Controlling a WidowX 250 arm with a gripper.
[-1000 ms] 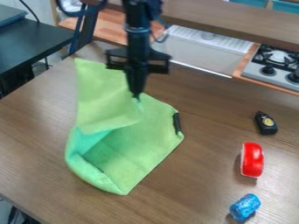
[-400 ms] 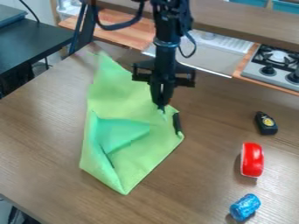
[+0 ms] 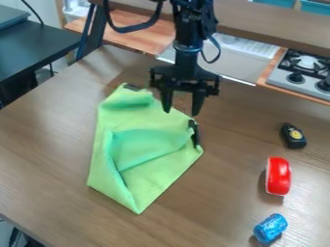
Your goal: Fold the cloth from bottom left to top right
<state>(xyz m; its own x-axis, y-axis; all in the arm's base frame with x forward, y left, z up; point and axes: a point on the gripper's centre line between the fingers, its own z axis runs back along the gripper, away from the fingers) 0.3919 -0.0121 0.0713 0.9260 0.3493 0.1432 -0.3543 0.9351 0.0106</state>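
Both fingers of the gripper (image 3: pixel 181 113) have spread wide, releasing the cloth (image 3: pixel 153 144) below it. Its puffed fold could spring back, with nothing pressing it down.

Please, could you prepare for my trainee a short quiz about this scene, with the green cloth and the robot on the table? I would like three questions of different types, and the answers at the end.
1. Multiple choice. How are the fingers of the pincer?
A) Open
B) Pressed together
C) Crossed

2. True or false? On the table, the red thing lies between the blue thing and the small black thing with a yellow spot.

3. Fill in the gap. The narrow strip at the right edge of the cloth, as the camera sees it, is ____ in colour.

Key: 1. A; 2. true; 3. black
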